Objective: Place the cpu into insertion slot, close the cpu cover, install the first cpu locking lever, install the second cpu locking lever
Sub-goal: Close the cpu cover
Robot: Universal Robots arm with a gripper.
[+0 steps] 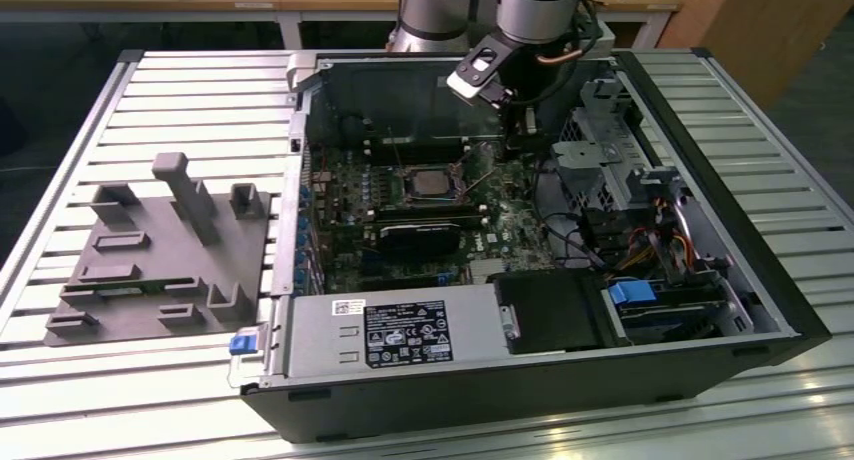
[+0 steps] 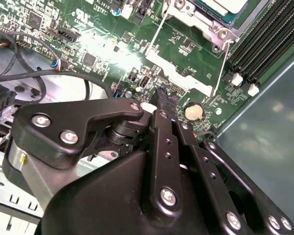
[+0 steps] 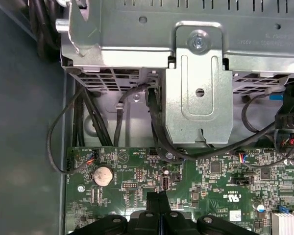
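Observation:
The cpu (image 1: 430,183) lies flat in the insertion slot (image 1: 402,187) on the motherboard, its silvery top showing. In the second wrist view the grey metal cpu cover (image 2: 198,22) stands open, raised away from the cpu. A thin wire locking lever stands up from the socket, unlatched. My gripper (image 1: 522,145) hangs over the board, to the exterior view's right of the socket. Its black fingers (image 3: 159,203) are shut together with nothing between them, and the tips (image 2: 164,100) are close above the green board.
Black memory slots (image 2: 264,44) run beside the socket. A coin battery (image 3: 103,175), black cables (image 3: 83,117) and a metal drive cage bracket (image 3: 198,88) lie just beyond the fingertips. The power supply (image 1: 387,340) fills the case front. A grey fixture plate (image 1: 160,250) sits on the slatted table.

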